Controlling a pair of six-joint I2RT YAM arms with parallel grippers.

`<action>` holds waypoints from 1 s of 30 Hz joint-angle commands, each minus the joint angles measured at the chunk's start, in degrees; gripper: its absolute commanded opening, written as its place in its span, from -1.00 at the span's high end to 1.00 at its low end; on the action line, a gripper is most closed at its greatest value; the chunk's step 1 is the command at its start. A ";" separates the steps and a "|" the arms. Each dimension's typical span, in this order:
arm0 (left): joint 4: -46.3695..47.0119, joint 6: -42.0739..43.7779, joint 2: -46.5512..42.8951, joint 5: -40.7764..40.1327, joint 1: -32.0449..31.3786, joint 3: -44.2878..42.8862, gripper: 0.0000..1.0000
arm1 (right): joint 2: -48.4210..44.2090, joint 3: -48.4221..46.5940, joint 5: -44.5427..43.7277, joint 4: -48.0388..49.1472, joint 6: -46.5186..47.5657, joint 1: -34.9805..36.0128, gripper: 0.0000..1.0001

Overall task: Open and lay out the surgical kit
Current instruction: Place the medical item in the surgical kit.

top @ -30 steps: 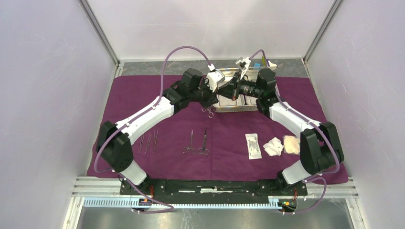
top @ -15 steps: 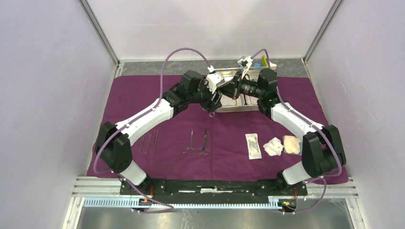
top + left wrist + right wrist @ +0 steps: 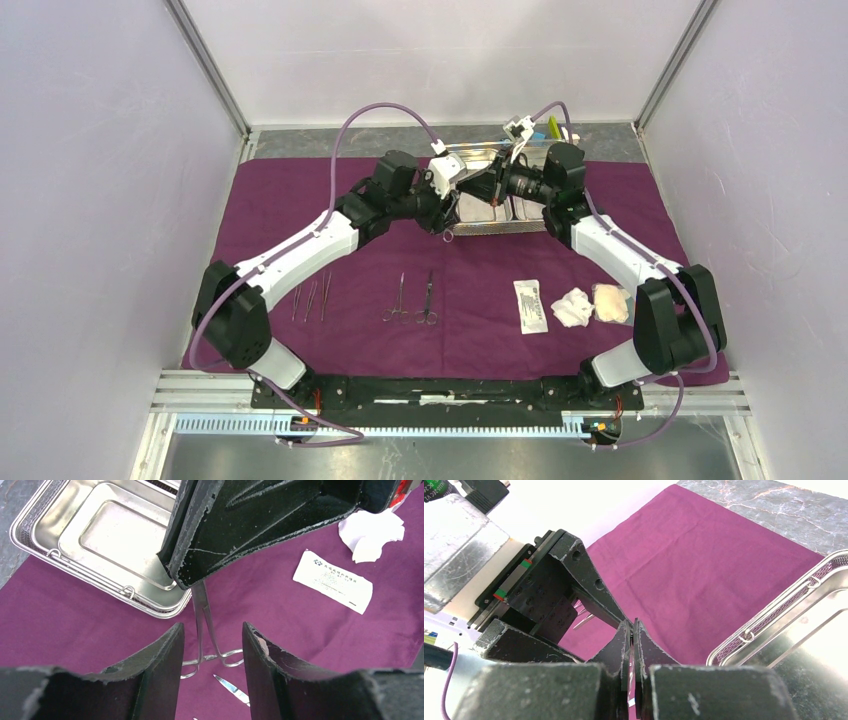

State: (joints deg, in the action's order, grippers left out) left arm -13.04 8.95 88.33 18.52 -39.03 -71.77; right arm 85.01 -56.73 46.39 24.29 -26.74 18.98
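Observation:
The purple cloth (image 3: 300, 200) is spread flat on the table. The steel tray (image 3: 500, 229) stands at its far middle and also shows in the left wrist view (image 3: 90, 572) and the right wrist view (image 3: 784, 615). My right gripper (image 3: 468, 192) (image 3: 631, 625) is shut on a slim scissor-handled instrument (image 3: 202, 615), which hangs by the tray's front left corner with its ring handles low (image 3: 446, 235). My left gripper (image 3: 447, 213) (image 3: 213, 632) is open, its fingers on either side of the handles without touching them. Tweezers (image 3: 311, 298), two scissor-handled instruments (image 3: 413, 298), a white packet (image 3: 531, 305) and gauze pads (image 3: 590, 305) lie in a row on the cloth.
Small blue and yellow-green blocks (image 3: 552, 128) sit behind the tray on the grey table. White walls close in the back and both sides. The two arms meet close together over the tray's front left corner.
Both grippers have barely moved, with the instrument still hanging from the right one. The left gripper stays open around the handles.

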 commanded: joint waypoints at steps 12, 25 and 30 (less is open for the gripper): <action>2.59 0.53 2.63 1.78 -0.21 -4.16 0.11 | -0.72 -0.43 -0.07 0.67 0.41 -0.26 1.00; 2.28 0.56 1.61 1.13 -0.17 -4.08 0.20 | 0.08 -0.42 0.32 0.60 0.60 -0.57 1.00; 2.22 0.65 1.18 0.96 -0.17 -4.26 0.17 | -0.07 -0.44 0.03 0.13 1.30 -0.64 0.99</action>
State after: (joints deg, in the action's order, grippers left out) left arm -13.10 8.93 91.15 19.53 -39.03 -73.56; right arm 85.17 -56.73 46.44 22.96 -26.65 18.61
